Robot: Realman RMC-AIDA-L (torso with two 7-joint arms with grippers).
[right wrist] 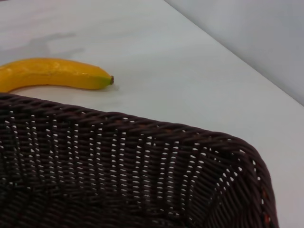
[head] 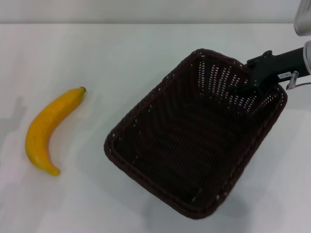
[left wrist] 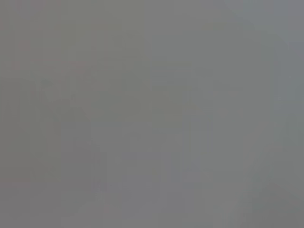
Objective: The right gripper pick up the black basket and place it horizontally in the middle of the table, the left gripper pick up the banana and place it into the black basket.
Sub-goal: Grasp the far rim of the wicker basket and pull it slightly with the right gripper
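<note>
Woven dark brown-black wicker basket sits askew on the smooth white tabletop, its far right rim between the open fingers of the slim black right gripper. Well apart to its left lies the curved yellow banana, untouched. No left gripper shows anywhere.

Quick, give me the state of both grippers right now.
Right gripper: at the far right rim of the black basket, one finger inside it; looks open.
Left gripper: not in view.
</note>
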